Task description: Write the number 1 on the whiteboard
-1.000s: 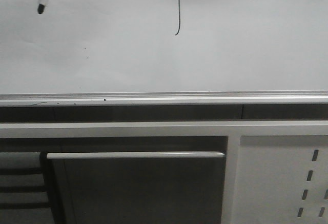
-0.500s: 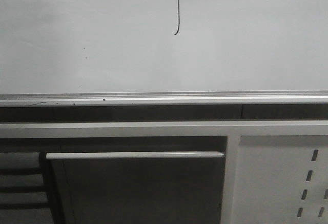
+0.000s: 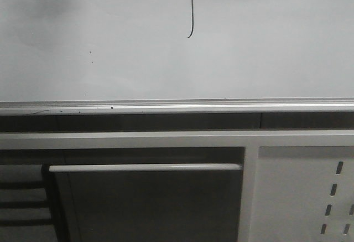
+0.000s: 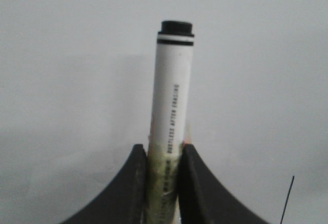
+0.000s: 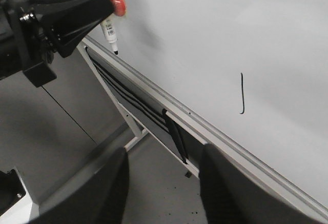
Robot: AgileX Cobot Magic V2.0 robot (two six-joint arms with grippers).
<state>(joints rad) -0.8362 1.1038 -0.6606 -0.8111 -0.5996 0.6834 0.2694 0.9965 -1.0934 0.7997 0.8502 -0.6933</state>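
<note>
The whiteboard (image 3: 265,42) fills the upper front view, pale and glossy. On it stands the number 1 (image 3: 191,9), a thin dark vertical stroke with a small hook to the left at its foot; the same number 1 (image 5: 242,95) shows in the right wrist view. My left gripper (image 4: 162,155) is shut on a white marker (image 4: 172,96) with a black tip, pointed at the whiteboard (image 4: 61,70). In the right wrist view that marker (image 5: 107,26) hangs off the board, well aside from the stroke. My right gripper (image 5: 163,183) is open and holds nothing.
A silver rail (image 3: 177,107) runs along the board's lower edge. Below it are a pale frame bar (image 3: 166,139) and a white perforated panel (image 3: 304,192) with slots at the right. A dark stand (image 5: 177,134) sits under the board.
The marker tip, at the upper left of the front view a second ago, has risen out of the top of that view; only a dark speck remains at the edge.
</note>
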